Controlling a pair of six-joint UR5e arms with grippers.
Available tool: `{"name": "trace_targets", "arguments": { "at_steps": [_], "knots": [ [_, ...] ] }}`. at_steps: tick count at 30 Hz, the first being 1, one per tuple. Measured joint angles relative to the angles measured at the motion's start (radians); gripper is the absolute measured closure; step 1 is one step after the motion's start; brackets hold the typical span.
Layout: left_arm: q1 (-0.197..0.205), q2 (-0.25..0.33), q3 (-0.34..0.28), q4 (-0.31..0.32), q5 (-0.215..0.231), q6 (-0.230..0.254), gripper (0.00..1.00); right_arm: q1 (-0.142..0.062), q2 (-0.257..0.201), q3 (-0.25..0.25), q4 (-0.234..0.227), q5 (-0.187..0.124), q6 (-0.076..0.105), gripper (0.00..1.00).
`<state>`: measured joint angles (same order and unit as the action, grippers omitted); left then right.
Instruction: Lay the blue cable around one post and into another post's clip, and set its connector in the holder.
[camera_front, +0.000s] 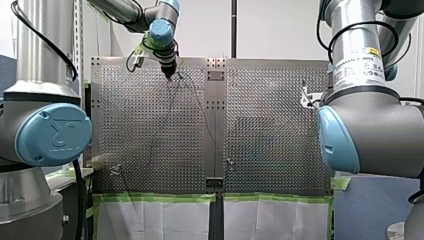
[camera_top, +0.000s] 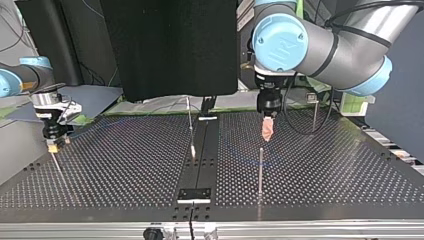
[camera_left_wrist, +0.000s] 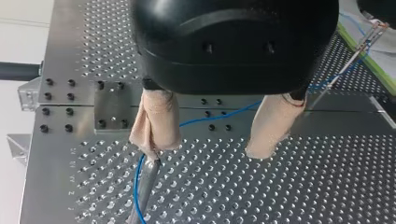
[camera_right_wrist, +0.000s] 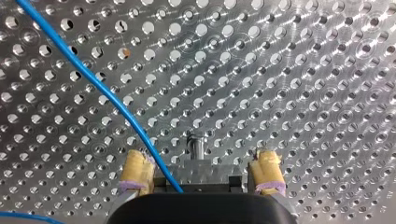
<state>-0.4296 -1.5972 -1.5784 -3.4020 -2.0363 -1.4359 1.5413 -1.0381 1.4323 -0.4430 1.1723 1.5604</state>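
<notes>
In the left wrist view, my left gripper (camera_left_wrist: 205, 150) is open, its beige pads (camera_left_wrist: 156, 121) wide apart just above the perforated plate. The blue cable (camera_left_wrist: 219, 114) runs across the gap between them, then curves down beside a metal post (camera_left_wrist: 145, 184) that stands under one pad. In the right wrist view, my right gripper (camera_right_wrist: 201, 158) is open too, yellow pads (camera_right_wrist: 137, 169) on either side of a metal holder block (camera_right_wrist: 205, 171) with a short pin (camera_right_wrist: 196, 142). There the blue cable (camera_right_wrist: 100, 86) slants in from far ahead and runs past the block's left side out of view. Neither gripper holds anything.
In the top view a tall post (camera_top: 260, 170) stands before my left gripper (camera_top: 267, 131), another post (camera_top: 190, 122) rises by the centre strip, and a third (camera_top: 314, 112) stands further back. My right gripper (camera_top: 54, 144) hangs at that view's left edge. A bolted bracket (camera_left_wrist: 111, 106) sits to the left of my left gripper's pads.
</notes>
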Motion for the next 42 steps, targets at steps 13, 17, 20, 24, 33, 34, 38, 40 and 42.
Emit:
{"name": "trace_targets", "arguments": {
  "at_steps": [13,17,20,24,33,34,38,40,42],
  "knots": [
    [0.000,0.000,0.000,-0.002,0.002,0.129,0.00,0.001,0.000,0.000,0.002,0.001,0.000,0.01],
    [0.000,0.000,0.000,-0.002,0.002,0.166,0.00,0.001,0.000,0.000,0.001,0.001,-0.001,0.01],
    [0.001,0.000,0.000,-0.002,0.003,0.192,0.00,0.001,0.000,0.000,0.001,0.001,-0.001,0.01],
    [0.001,0.000,0.000,-0.002,0.003,0.229,0.00,0.001,0.000,0.000,0.001,0.001,-0.002,0.01],
    [0.000,0.000,0.000,-0.002,0.009,0.303,0.00,0.002,0.000,0.000,0.002,0.001,-0.003,0.01],
    [0.000,0.001,-0.001,-0.002,0.013,0.302,0.00,0.002,0.000,0.000,0.002,0.001,-0.003,0.01],
    [-0.003,0.013,-0.012,0.002,0.039,0.279,0.00,0.002,-0.001,0.000,0.004,0.001,-0.004,0.01],
    [-0.004,0.028,-0.026,0.013,0.057,0.262,0.00,0.001,-0.001,0.000,0.004,0.001,-0.004,0.01],
    [-0.005,0.046,-0.044,0.029,0.077,0.242,0.00,0.001,-0.001,0.000,0.004,0.001,-0.004,0.01]
  ]
}}
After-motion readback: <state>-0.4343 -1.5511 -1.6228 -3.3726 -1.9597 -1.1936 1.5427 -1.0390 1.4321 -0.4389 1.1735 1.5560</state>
